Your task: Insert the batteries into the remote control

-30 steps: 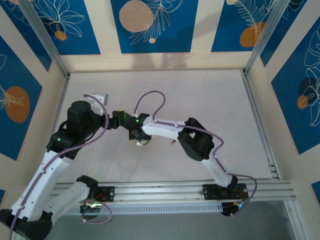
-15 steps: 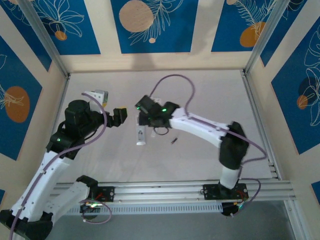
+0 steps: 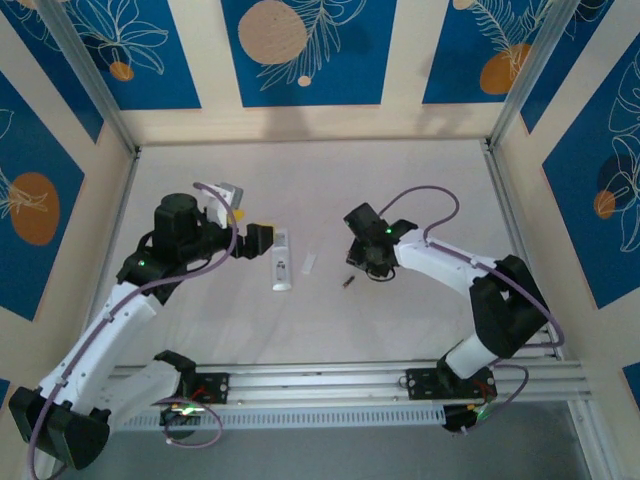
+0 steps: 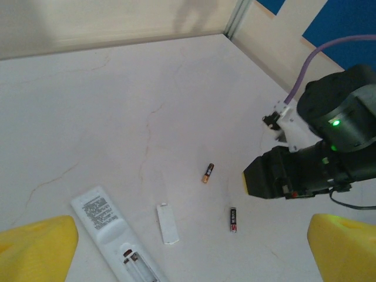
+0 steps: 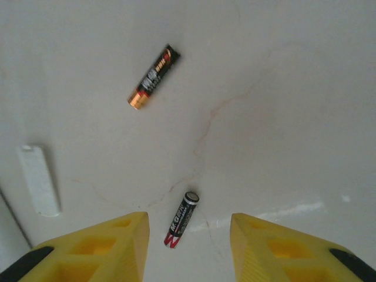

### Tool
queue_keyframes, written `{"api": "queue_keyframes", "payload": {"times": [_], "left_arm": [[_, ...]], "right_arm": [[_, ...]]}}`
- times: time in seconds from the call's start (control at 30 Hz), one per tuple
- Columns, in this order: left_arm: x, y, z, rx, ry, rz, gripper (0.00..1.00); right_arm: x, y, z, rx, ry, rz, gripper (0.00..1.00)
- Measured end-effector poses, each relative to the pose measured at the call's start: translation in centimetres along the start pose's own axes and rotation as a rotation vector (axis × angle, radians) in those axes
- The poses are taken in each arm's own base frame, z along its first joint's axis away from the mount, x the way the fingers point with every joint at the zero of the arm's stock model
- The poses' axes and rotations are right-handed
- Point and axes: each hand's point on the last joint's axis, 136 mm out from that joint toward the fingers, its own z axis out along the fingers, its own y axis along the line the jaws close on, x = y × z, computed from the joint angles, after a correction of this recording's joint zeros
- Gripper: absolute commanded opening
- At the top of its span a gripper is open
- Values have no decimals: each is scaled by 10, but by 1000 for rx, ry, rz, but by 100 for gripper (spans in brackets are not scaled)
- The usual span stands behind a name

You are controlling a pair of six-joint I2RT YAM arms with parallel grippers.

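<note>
Right gripper is part open, one battery framed between its fingers for pickup; the second battery lies ahead. Left gripper, held wide, is positioned beside the remote control, compartment upward for loading.

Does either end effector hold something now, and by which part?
Nothing is held. The left end effector and the right end effector are open; batteries and remote control lie on the table.
</note>
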Motion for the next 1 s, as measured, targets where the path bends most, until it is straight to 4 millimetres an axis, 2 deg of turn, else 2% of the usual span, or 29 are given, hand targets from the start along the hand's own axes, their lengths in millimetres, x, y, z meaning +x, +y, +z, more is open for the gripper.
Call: {"api": "queue_keyframes", "payload": {"times": [0.37, 0.6, 0.77, 1.0], "left_arm": [[8, 1, 3, 7, 18, -7, 100], [8, 1, 3, 7, 18, -7, 100], [8, 1, 3, 8, 18, -7, 100], [10, 1, 3, 7, 21, -8, 100]], "right_arm": [[24, 9, 35, 20, 70, 31, 32], [24, 7, 41, 34, 70, 34, 32], [13, 8, 35, 44, 53, 6, 33], [-27, 23, 22, -2, -10, 32, 34]]}}
